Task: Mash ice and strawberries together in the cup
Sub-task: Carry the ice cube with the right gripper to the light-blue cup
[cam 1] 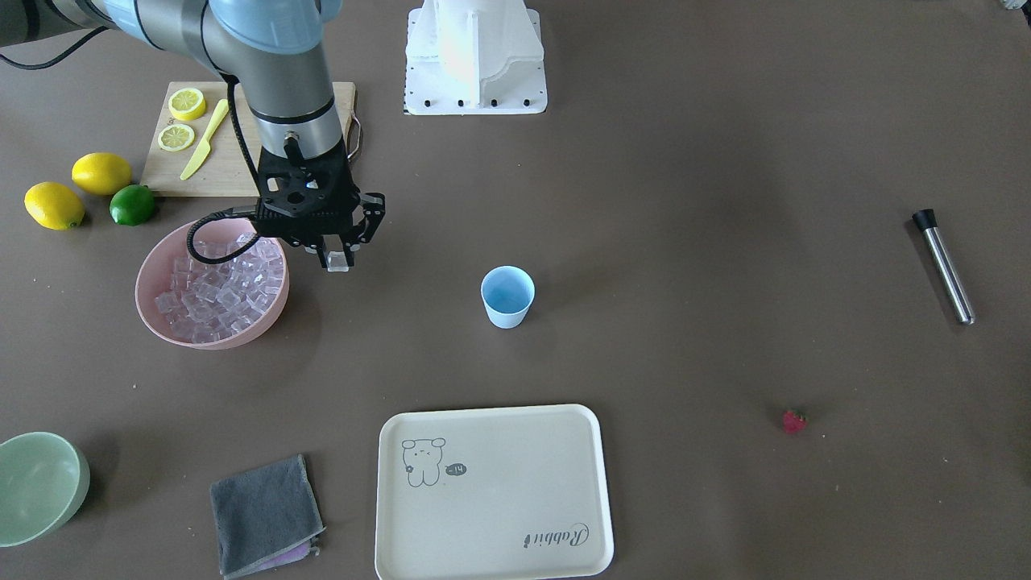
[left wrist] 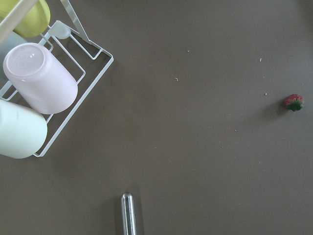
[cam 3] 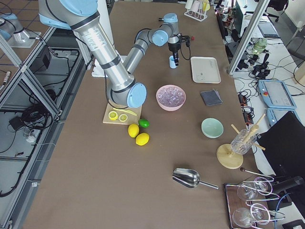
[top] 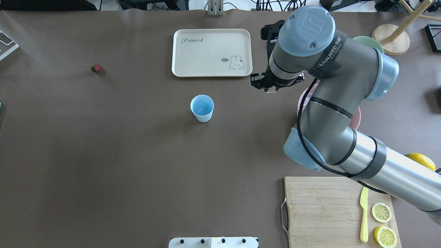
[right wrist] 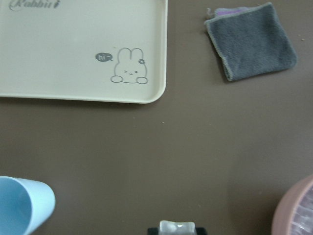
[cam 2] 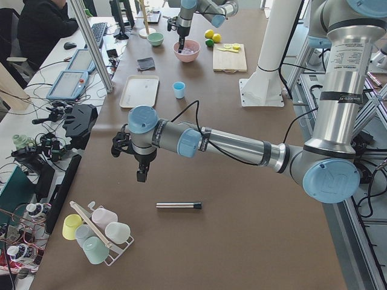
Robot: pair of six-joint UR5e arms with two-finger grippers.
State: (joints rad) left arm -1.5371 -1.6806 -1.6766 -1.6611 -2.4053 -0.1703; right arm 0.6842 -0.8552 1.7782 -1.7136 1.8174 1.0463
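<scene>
Your right arm stretches out from the base with its wrist turned straight down. The right gripper (cam 1: 338,254) hangs just beside the pink bowl (cam 1: 151,278), on the side nearest the cup (cam 1: 507,296). Its fingers are pinched on one ice cube (cam 1: 338,263). The other ice (cam 1: 217,286) fills the bowl. The cup stands upright, mouth up, apart from the gripper. The strawberry (cam 1: 794,420) lies well away from the cup. The left gripper (cam 2: 141,175) points down near the metal rod (cam 2: 178,205); you can't tell whether its fingers are apart.
</scene>
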